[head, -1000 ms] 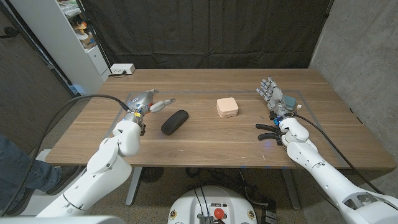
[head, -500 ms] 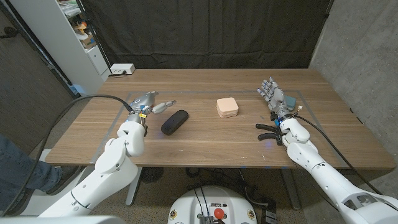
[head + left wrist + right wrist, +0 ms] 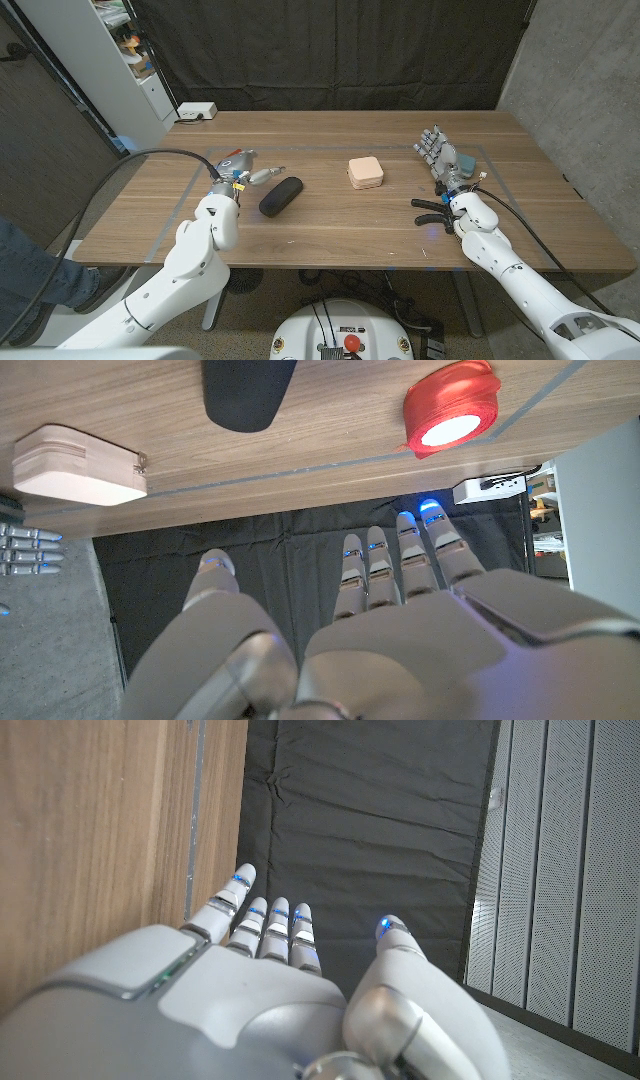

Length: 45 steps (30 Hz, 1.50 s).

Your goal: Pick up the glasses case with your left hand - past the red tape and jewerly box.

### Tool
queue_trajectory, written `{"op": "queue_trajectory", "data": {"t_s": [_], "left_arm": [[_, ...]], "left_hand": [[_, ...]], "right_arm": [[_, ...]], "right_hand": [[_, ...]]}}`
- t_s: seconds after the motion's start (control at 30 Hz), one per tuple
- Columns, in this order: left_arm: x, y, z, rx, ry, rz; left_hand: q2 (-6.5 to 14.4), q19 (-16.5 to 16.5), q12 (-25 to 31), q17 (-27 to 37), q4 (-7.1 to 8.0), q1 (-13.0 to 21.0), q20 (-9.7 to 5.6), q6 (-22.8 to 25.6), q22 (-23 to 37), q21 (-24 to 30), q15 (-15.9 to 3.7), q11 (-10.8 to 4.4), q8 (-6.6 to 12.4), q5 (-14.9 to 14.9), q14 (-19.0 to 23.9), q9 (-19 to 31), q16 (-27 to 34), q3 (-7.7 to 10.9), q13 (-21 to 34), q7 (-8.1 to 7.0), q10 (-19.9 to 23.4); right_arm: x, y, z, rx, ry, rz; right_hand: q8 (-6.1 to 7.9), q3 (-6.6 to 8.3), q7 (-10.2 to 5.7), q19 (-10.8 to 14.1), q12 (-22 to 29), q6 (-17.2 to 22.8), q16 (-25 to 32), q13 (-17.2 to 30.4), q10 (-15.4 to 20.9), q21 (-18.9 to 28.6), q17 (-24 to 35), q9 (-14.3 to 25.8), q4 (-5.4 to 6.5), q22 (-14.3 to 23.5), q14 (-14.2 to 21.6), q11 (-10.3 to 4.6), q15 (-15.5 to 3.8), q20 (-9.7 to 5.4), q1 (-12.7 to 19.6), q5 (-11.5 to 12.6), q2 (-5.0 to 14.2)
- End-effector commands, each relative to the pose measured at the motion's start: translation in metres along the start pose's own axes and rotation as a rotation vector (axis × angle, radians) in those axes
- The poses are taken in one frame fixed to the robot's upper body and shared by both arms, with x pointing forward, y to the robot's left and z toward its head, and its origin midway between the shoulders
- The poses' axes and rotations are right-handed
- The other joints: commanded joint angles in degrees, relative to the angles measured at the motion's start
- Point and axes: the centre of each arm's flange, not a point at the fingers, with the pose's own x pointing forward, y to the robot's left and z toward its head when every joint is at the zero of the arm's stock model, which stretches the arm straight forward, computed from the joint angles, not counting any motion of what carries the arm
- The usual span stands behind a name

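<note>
- One black glasses case is seen on the table, just beside the left hand, whose fingers are spread and empty.
- One pink jewelry box and one red tape roll are counted.
- The right hand is held open, apart from everything.

In front of me a wooden table fills the middle of the frame. Behind it, along the top, hangs a black curtain. A white shelf stands upper left, a grey wall upper right.
</note>
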Motion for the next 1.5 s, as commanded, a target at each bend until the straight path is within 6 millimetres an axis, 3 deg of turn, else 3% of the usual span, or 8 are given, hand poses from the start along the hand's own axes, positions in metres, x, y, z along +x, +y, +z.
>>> {"op": "queue_trajectory", "data": {"t_s": [0.03, 1.0, 1.5], "left_arm": [[0.000, -0.003, 0.009, 0.054, 0.007, -0.021], [0.004, -0.018, 0.012, 0.123, 0.031, -0.020], [0.015, -0.034, 0.024, 0.169, 0.020, -0.066]], "left_hand": [[0.14, 0.43, 0.07, 0.20, -0.04, 0.37, 0.01, -0.28, 0.23, 0.15, 0.18, -0.01, 0.09, 0.27, 0.23, 0.05, -0.25, -0.20, 0.28, 0.00, 0.06], [0.16, 1.05, 0.07, 0.22, -0.21, 0.70, 0.03, -0.02, 0.15, -0.03, 0.15, -0.12, 0.04, 0.52, 0.58, 0.06, -0.40, -0.42, 0.39, -0.01, 0.34], [0.25, 1.27, 0.07, 0.22, -0.25, 0.85, 0.04, 0.19, 0.13, -0.12, 0.13, -0.23, 0.06, 0.60, 0.68, 0.07, -0.47, -0.48, 0.43, -0.08, 0.46]], "right_arm": [[-0.001, 0.000, -0.001, 0.013, -0.005, 0.001], [0.004, -0.001, -0.002, 0.018, -0.006, -0.002], [0.006, -0.004, -0.005, 0.031, -0.009, -0.013]], "right_hand": [[0.07, -0.28, -0.18, 0.36, -0.12, 0.67, 0.33, 0.17, 0.60, -0.25, 0.04, 0.17, 0.02, 0.10, 0.60, 0.08, -0.17, 0.21, -0.56, 0.17, -0.15], [0.06, -0.43, -0.18, 0.47, -0.15, 0.68, 0.33, 0.17, 0.67, -0.25, 0.02, 0.17, -0.02, 0.10, 0.69, -0.02, -0.10, 0.25, -0.74, 0.16, -0.15], [0.05, -0.47, -0.22, 0.49, -0.14, 0.70, 0.31, 0.17, 0.73, -0.26, 0.01, 0.17, -0.06, 0.10, 0.71, 0.03, -0.09, 0.25, -0.77, 0.16, -0.14]]}}
